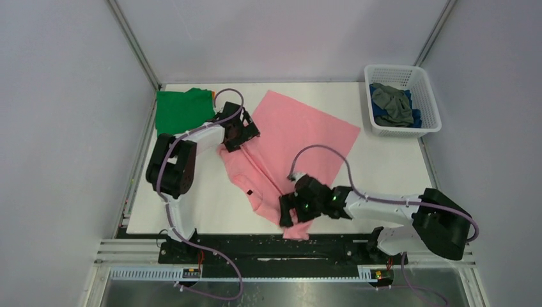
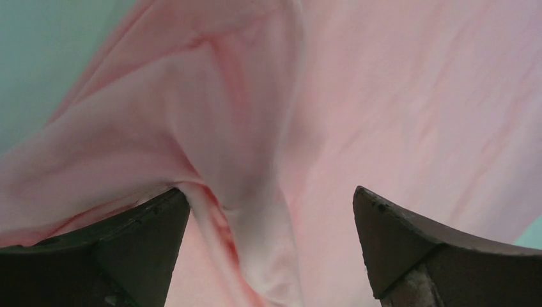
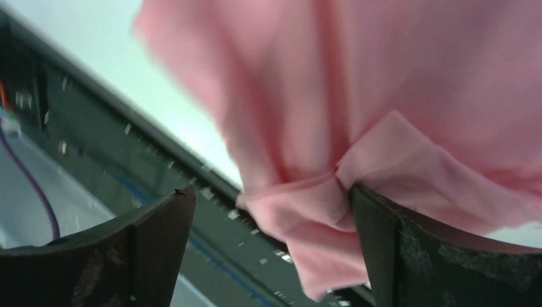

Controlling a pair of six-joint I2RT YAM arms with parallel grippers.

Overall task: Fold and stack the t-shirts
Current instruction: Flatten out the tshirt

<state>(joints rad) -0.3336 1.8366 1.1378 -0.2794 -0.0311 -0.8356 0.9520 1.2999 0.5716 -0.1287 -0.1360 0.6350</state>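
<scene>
The pink t-shirt (image 1: 307, 128) lies partly spread across the middle of the table, its near end bunched and reaching the front edge. My left gripper (image 1: 243, 135) is open at its far left side. In the left wrist view (image 2: 266, 192) a raised fold of the pink cloth (image 2: 396, 96) runs between the spread jaws. My right gripper (image 1: 287, 216) is open at the shirt's near end. In the right wrist view (image 3: 271, 190) a bunched pink corner (image 3: 415, 77) hangs over the table's edge, touching the right finger (image 3: 396, 256). A folded green shirt (image 1: 182, 110) lies at the back left with orange cloth (image 1: 213, 95) peeking beside it.
A white lattice basket (image 1: 429, 96) stands at the back right, holding a grey shirt (image 1: 391, 102) and a blue one (image 1: 415, 118). A black rail (image 1: 255, 246) runs along the table's front edge, below the hanging corner (image 3: 96, 128). Walls close in on the left, back and right.
</scene>
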